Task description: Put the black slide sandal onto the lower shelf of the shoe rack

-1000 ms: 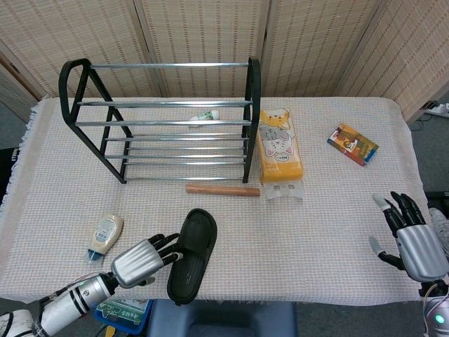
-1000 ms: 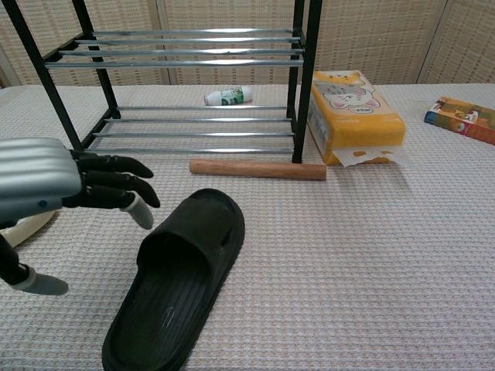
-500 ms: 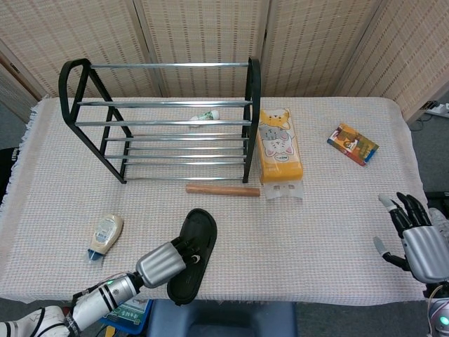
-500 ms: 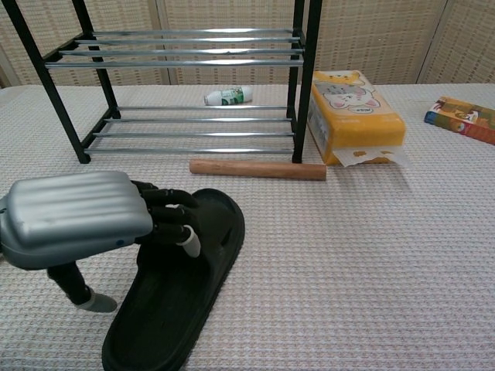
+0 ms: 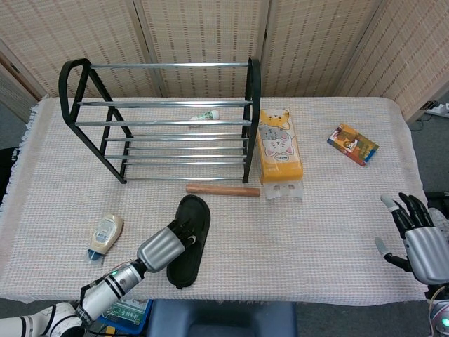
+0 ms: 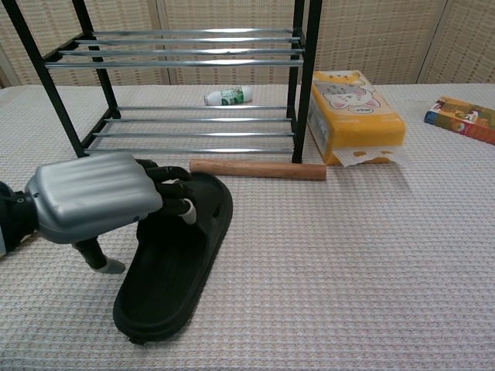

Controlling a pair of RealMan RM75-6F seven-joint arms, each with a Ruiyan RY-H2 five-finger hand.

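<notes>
From the head view, your left hand (image 5: pixel 165 247) reaches in from the near left edge of the table, its silver back facing up and its fingers (image 5: pixel 188 236) laid over the strap of the black sandal (image 5: pixel 189 239). Whether the fingers really close around the strap you cannot tell from here. Compared with half a second ago, the sandal has moved a little to the left and further from you, and its toe now points almost straight at the shoe rack (image 5: pixel 163 121). Its toe lies just near of the wooden stick (image 5: pixel 222 189), which is in front of the rack. Your right hand (image 5: pixel 417 239) is at the near right edge, over the table border, holding nothing, fingers spread and pointing away from you; it has hardly changed. Other things stay where they were: a cream bottle (image 5: pixel 106 234) left of the sandal, a yellow tissue pack (image 5: pixel 280 147) right of the rack, a small colourful box (image 5: pixel 352 143) far right.

In the chest view, the left hand (image 6: pixel 100 193) sits lower and further away than before, with dark fingers (image 6: pixel 172 193) curled down onto the strap of the sandal (image 6: pixel 179 264) and the thumb (image 6: pixel 100 259) hanging beside the sandal's left edge. The sandal's toe has come forward, now nearly touching the stick (image 6: pixel 257 168). The sandal is still on the cloth, in front of the rack's lower shelf (image 6: pixel 193 134). A small white bottle (image 6: pixel 227 97) lies behind the shelf bars. The right hand is not visible here.
</notes>
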